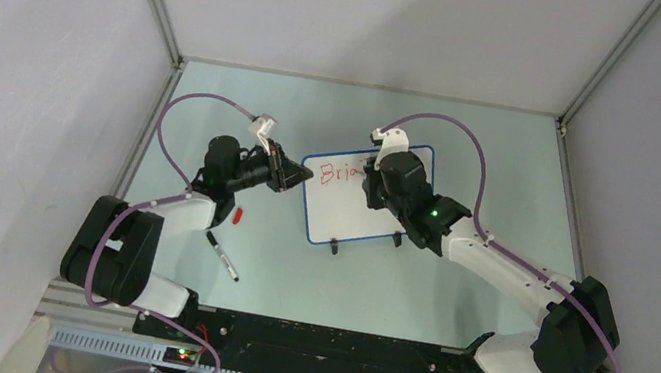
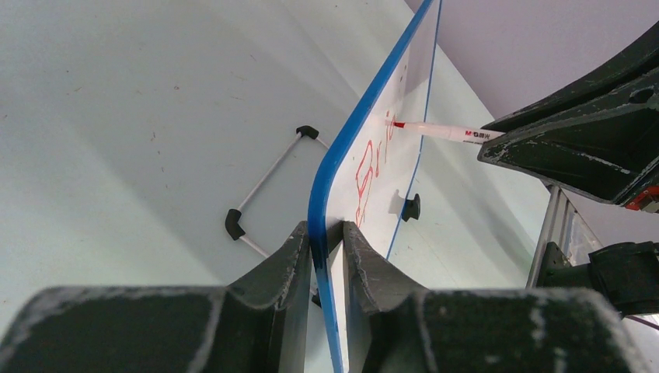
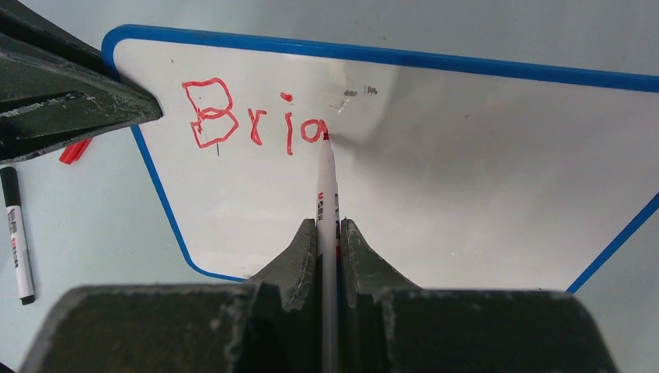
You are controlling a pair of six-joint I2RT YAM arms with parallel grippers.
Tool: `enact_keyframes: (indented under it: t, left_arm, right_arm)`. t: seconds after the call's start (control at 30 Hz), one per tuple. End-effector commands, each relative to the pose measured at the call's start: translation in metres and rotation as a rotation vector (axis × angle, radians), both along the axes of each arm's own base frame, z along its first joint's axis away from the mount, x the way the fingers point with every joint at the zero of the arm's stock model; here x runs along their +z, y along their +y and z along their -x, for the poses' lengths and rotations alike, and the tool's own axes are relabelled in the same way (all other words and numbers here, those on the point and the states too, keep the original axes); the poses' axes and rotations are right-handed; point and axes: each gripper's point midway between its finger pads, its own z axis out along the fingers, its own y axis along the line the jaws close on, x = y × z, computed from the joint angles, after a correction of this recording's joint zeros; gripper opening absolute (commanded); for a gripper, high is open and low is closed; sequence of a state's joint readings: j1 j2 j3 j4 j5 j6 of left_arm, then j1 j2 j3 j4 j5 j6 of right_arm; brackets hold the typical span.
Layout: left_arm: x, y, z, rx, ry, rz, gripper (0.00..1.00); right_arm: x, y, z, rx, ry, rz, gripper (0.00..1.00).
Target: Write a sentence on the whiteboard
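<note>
As the right gripper [image 3: 329, 233] pinched a marker [image 3: 326, 186] tight between its two dark fingers, the red tip touched the whiteboard [image 3: 482, 155] at the end of the sentence [image 3: 249, 124]. Only the start of that sentence was there: four red handwritten letters, "Bria", in one line along the top left of the white surface, with the last letter right at the tip. The whiteboard sat on the pale green table [image 1: 474, 150] near its middle, between the two arms. It was turned a little, so its left end came nearer to the arm bases than its right end. It had a thin blue rim and rounded corners, with two small black feet on its near edge. The left gripper [image 2: 326, 233] was closed on the whiteboard's left edge near the top corner, one finger on each face and the blue rim between them. Left of the whiteboard and well apart from it, a pen [image 1: 222, 257] with a black cap lay on the table. A small red cap [image 1: 239, 217] lay just beyond the pen, beside the left arm.
</note>
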State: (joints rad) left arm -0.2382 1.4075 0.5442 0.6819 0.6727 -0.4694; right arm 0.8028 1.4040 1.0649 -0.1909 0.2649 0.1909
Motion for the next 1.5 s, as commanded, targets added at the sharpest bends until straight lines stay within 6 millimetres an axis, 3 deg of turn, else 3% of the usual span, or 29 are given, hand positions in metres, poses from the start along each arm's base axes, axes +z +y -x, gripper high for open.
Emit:
enact_keyframes:
  t: [0.0, 0.53, 1.47]
  left_arm:
    - [0.023, -0.002, -0.003, -0.009, -0.088, 0.001, 0.23]
    - [0.024, -0.002, -0.004, -0.009, -0.089, -0.001, 0.23]
    - [0.023, -0.002, -0.004, -0.010, -0.087, -0.001, 0.23]
  right_arm:
    - [0.002, -0.005, 0.004, -0.021, -0.002, -0.006, 0.00]
    - [-0.011, -0.006, 0.013, -0.015, 0.022, 0.023, 0.00]
    - [-0.003, 0.012, 0.014, 0.033, -0.003, -0.016, 0.00]
